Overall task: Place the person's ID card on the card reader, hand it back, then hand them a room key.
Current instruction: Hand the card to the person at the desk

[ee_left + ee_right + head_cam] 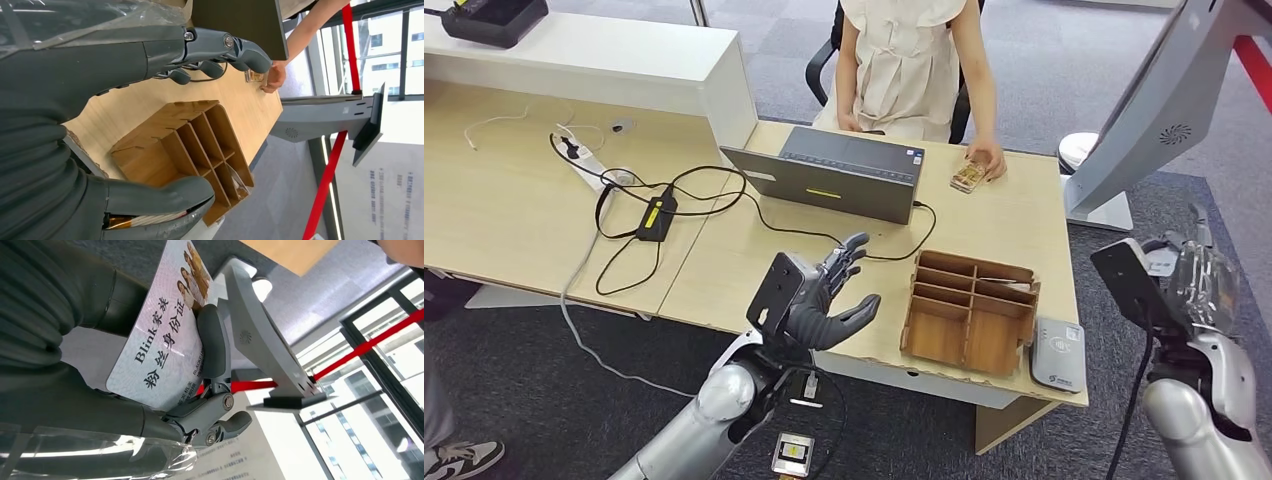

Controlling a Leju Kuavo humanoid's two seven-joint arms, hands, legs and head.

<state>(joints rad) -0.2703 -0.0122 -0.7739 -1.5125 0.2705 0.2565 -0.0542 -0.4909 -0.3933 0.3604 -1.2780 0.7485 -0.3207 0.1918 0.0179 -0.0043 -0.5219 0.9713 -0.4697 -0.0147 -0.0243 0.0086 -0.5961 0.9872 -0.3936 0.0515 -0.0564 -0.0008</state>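
Holding ID card [165, 335] in right hand [1194, 275], raised beside table [514, 215]; card reader [1058, 354] below, toward left hand [824, 300], spread empty.

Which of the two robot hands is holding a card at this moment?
The right robot hand: it grips the ID card, with printed text and photos, off the desk's right side. The left robot hand hovers empty, fingers spread, over the desk.

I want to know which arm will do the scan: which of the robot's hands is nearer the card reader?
The right. The right hand, holding the ID card, hangs off the desk's end, just beyond the card reader. The left hand hovers over the desk past the wooden organizer.
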